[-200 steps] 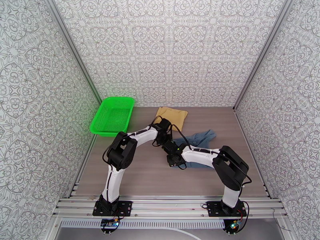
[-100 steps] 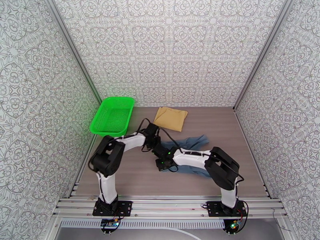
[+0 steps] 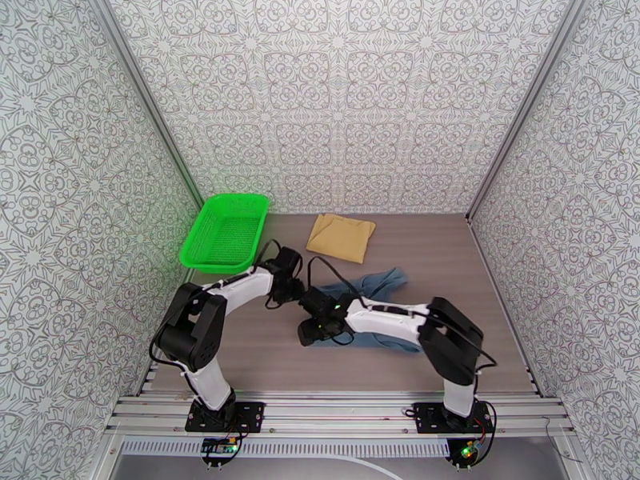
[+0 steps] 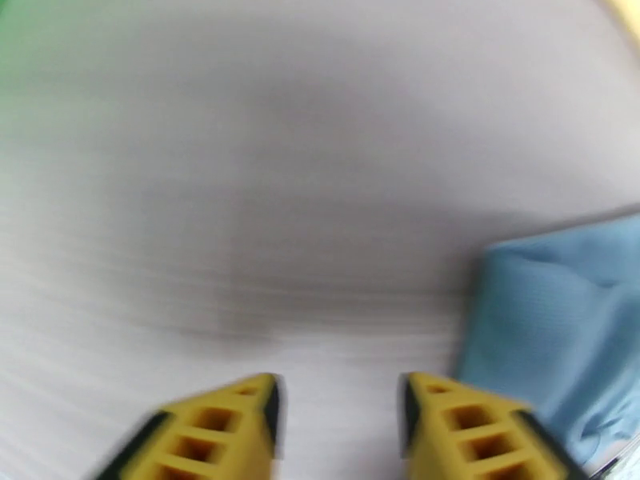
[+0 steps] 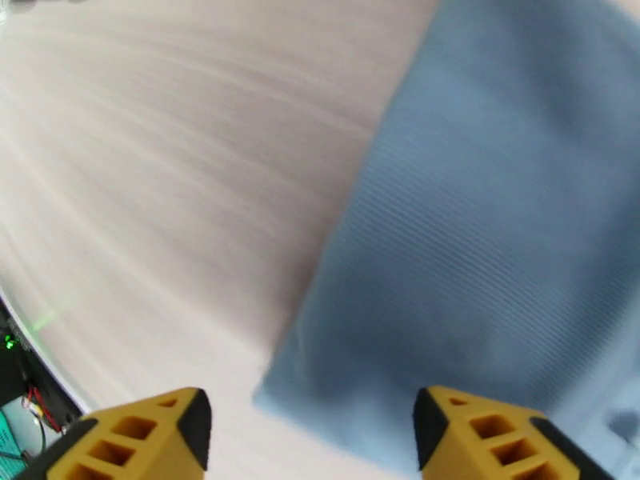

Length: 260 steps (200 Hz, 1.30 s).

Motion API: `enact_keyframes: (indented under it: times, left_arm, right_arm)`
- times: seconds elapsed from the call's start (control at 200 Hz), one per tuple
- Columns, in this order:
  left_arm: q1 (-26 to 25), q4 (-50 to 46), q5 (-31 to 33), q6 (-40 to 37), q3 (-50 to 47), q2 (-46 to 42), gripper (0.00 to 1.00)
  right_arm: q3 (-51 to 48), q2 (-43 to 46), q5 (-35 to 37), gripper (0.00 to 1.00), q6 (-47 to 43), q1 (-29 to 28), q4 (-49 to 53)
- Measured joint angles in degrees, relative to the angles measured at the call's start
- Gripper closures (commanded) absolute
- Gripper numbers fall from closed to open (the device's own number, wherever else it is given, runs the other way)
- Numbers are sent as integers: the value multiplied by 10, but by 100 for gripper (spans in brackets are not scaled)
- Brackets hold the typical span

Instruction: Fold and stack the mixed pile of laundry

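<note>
1. Where the patterned left wall meets the table, a grey metal post runs down the seam. The tabletop is pale grey-brown wood grain.
2. A bright green mesh basket sits in the far-left corner, hard against that wall.
3. The left gripper hangs low over bare wood just right of the basket's near end. Its jaws stand apart with nothing between them. In the blurred left wrist view, an edge of the blue-grey tank top lies just to the right of its fingers.
4. The right gripper is near the table's middle, close to the left one. Its jaws are spread wide above the tank top's left edge and grip nothing.
5. The mustard cloth lies flat at the far side, near the back wall, apart from the tank top.
6. The tank top lies rumpled right of centre, partly hidden under the right arm.
7. The right wall carries the same grey ornamental pattern, and an aluminium rail edges the near side.
</note>
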<state>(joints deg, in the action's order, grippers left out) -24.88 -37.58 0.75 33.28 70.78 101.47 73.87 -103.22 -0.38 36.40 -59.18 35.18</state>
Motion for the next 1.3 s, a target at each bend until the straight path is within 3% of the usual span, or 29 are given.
enact_keyframes:
  times: [0.195, 0.255, 0.405, 0.63, 0.76, 1.04, 1.3]
  left_arm:
    - [-48, -58, 31, -46, 201, 0, 1]
    - [-68, -68, 27, -56, 250, 4, 1]
    - [-113, -79, -17, -85, 377, 73, 1]
    - [-169, -83, -133, -132, 601, 314, 1]
    - [-184, -53, -203, -144, 633, 407, 1]
    - [-162, 24, -315, -193, 639, 463, 0]
    - [-135, 64, -419, -245, 743, 524, 0]
  right_arm:
    - [1, 178, 58, 15, 1, 19, 70]
    - [-6, 223, 63, 18, -3, 51, 78]
    - [-63, 305, 67, 20, -22, 198, 95]
    - [-191, 370, 43, 18, -28, 319, 117]
    - [-258, 398, 18, 18, -26, 382, 114]
    - [-330, 459, -10, 23, -3, 453, 102]
    - [-381, 462, -25, 28, 27, 464, 90]
